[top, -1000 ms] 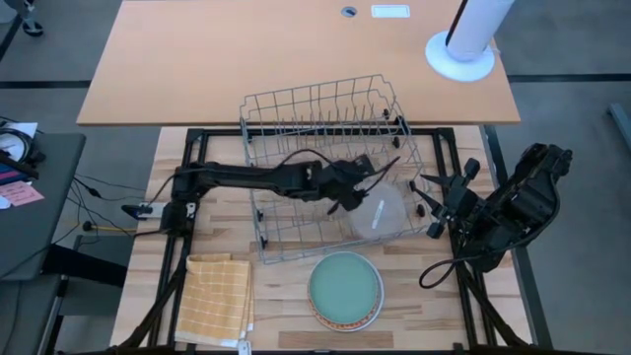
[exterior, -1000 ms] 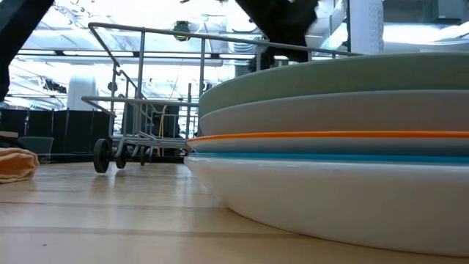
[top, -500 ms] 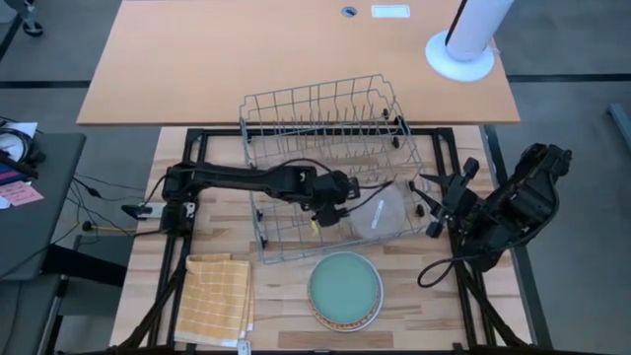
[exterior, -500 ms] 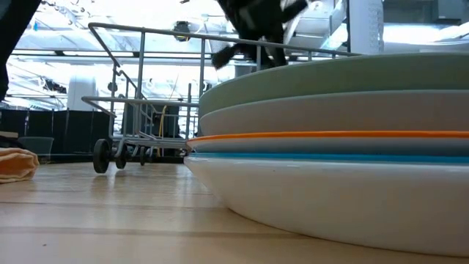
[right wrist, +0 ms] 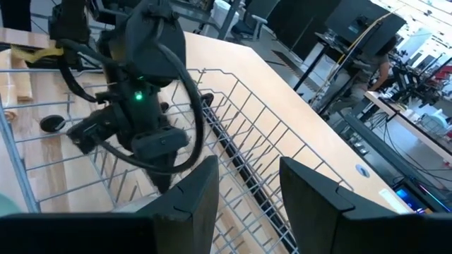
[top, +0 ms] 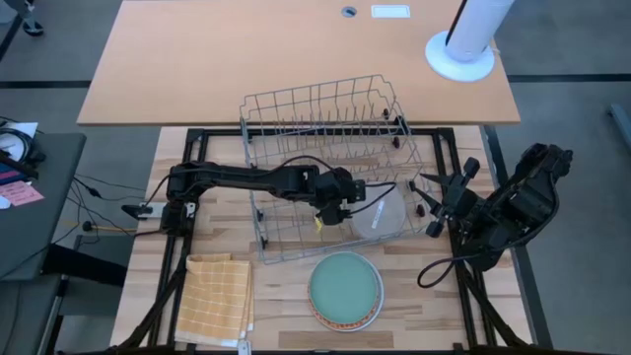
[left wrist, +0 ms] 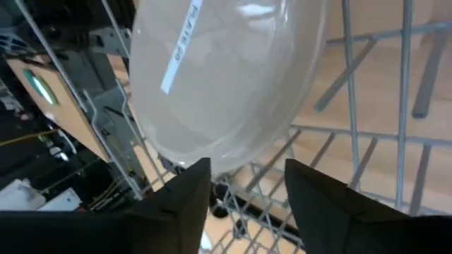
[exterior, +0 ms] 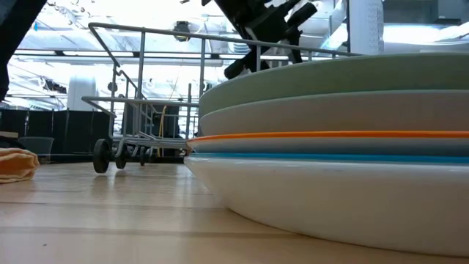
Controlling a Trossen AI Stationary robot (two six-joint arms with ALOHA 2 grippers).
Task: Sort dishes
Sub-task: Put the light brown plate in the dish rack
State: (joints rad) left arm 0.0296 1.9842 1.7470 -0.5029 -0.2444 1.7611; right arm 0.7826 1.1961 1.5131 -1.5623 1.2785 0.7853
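Note:
A beige-grey plate (top: 381, 211) stands tilted in the near right corner of the grey wire rack (top: 315, 91), with its lower rim (left wrist: 212, 159) on the rack's floor wires. My left gripper (top: 345, 205) is inside the rack just left of this plate. It is open, its fingers (left wrist: 180, 204) short of the plate's rim with nothing between them. A stack of several plates (top: 345, 288) with a pale teal one on top lies on the table near the front edge. My right gripper (top: 431, 205) waits open to the right of the rack.
A yellow checked cloth (top: 219, 296) lies at the front left of the table. The rack's upright wires surround my left gripper. Bare wood lies between cloth and plate stack. A white round base (top: 460, 54) stands on the far desk.
My left gripper has drawn back a little from the beige-grey plate toward the table's left, staying inside the rack. The plate stays tilted in the rack's corner.

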